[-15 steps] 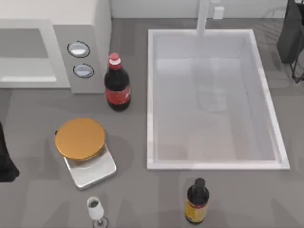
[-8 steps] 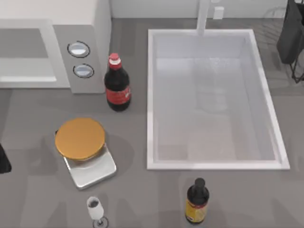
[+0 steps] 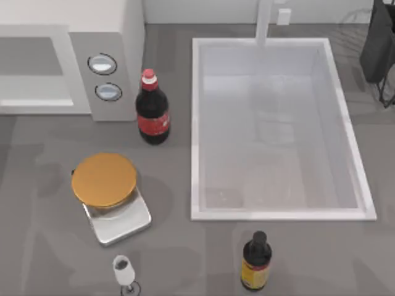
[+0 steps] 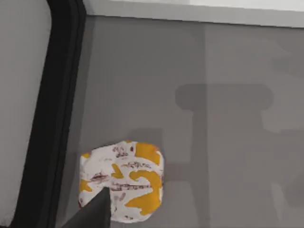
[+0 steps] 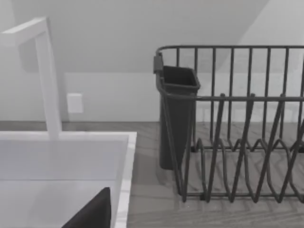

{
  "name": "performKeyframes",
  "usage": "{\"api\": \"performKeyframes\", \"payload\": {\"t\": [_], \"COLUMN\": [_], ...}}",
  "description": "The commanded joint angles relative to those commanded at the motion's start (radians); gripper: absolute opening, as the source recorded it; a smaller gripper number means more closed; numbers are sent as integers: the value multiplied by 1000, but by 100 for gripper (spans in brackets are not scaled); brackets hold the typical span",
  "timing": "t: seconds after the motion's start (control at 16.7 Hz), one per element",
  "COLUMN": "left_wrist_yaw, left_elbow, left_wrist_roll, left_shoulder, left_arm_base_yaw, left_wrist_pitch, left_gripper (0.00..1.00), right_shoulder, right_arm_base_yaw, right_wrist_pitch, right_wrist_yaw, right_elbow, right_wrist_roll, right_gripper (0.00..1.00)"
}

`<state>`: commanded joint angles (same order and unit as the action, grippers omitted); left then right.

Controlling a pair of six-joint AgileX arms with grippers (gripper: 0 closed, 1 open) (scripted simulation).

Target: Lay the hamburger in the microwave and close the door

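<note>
Standing at the back left of the bench [image 3: 185, 246], the microwave [image 3: 92, 37] is the biggest thing here, with its 2 dials [image 3: 102, 63] facing the camera. Its door [image 3: 31, 68] already stands open, so I judge it need not be swung open before anything goes inside. The sink [image 3: 194, 123] fills the middle and right. A cola bottle [image 3: 152, 111] stands just beside the microwave, near a kitchen scale [image 3: 105, 182]. The hamburger [image 4: 123, 180] lies flat on the bench beside a dark-framed panel [image 4: 57, 104], right under the left hand [image 4: 92, 213], which hovers above it, likely lining up a grasp. I cannot tell how wide that hand is. The right hand [image 5: 92, 211] is parked near the dish rack [image 5: 237, 123]; its spread is also unclear.
</note>
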<state>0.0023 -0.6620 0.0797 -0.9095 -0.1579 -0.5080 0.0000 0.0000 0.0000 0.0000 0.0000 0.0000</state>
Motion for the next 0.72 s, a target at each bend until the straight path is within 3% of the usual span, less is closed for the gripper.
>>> {"api": "performKeyframes", "payload": {"t": [0.42, 0.72], "left_wrist_yaw": [1, 1], "left_elbow": [-453, -660], "left_wrist_roll": [50, 75], "left_shoulder": [-716, -970], "left_arm_base_yaw": [-99, -150], "left_wrist_pitch": [-322, -481], "left_gripper": [100, 100], "right_shoulder": [0, 0], "right_arm_base_yaw": [0, 0], "right_wrist_pitch": [0, 0], "right_wrist_yaw": [0, 0], "right_elbow": [0, 0], "right_wrist_roll": [0, 0], "right_gripper": [100, 100]}}
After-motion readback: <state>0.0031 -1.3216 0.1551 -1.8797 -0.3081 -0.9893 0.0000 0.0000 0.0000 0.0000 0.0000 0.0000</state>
